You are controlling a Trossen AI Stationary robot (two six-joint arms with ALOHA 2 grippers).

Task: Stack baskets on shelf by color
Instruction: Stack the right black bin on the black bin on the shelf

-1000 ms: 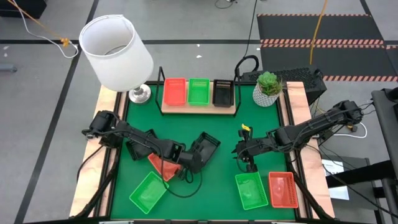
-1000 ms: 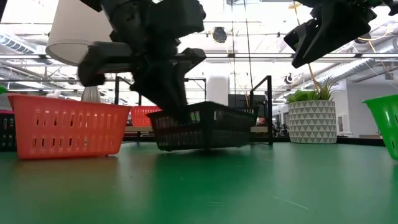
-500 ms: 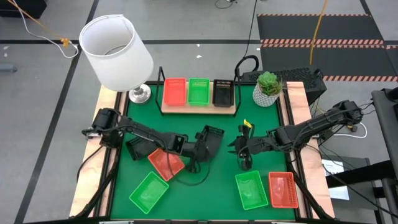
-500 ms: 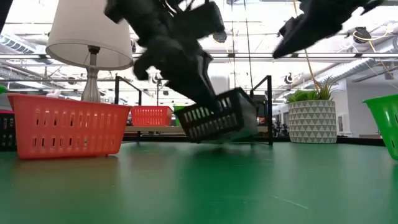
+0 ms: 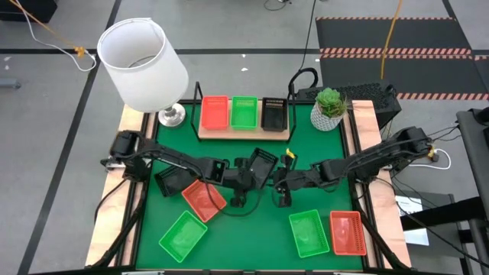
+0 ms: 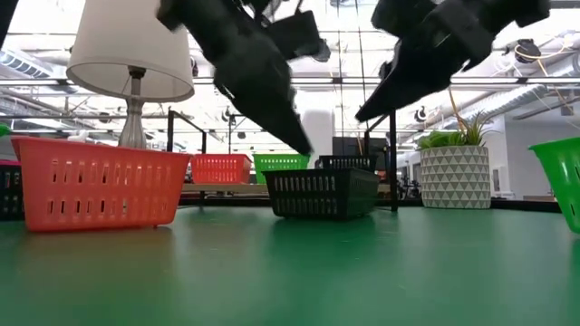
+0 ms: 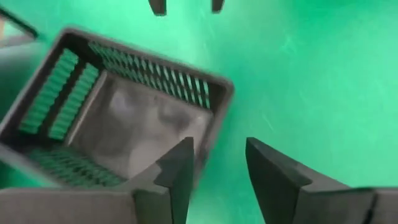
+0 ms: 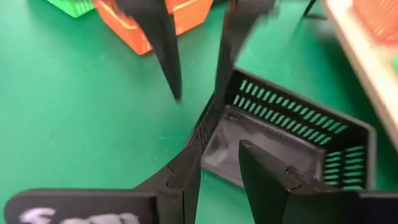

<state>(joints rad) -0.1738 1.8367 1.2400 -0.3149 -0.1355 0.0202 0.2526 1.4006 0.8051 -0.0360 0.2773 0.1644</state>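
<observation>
High view puts a black basket [image 5: 260, 163] in the middle of the table [image 5: 321, 153], just near of the shelf [image 5: 244, 134], with both arms meeting over it. The left gripper [image 5: 246, 180] comes in from the left and the right gripper [image 5: 281, 182] from the right, which reads as a handover or a shared re-grip so the basket can be squared up before it goes to the shelf. Left wrist view shows the left gripper's fingers [image 7: 179, 171] parted, one finger over the basket's rim and one outside, so they straddle a wall; whether they pinch it I cannot tell. Right wrist view shows the right gripper's fingers [image 8: 186, 174] likewise apart near the same wall. Low view has the basket sitting flat on the table. On the shelf, an orange-red basket [image 5: 215, 112], a green basket [image 5: 244, 112] and a black basket [image 5: 274, 113] stand side by side, starting one stack per colour. Loose on the table lie an orange-red basket [image 5: 202, 198] and a green one [image 5: 183, 234] at near left, and a green one [image 5: 309, 232] with an orange-red one [image 5: 348, 232] at near right. All visible baskets look empty.
</observation>
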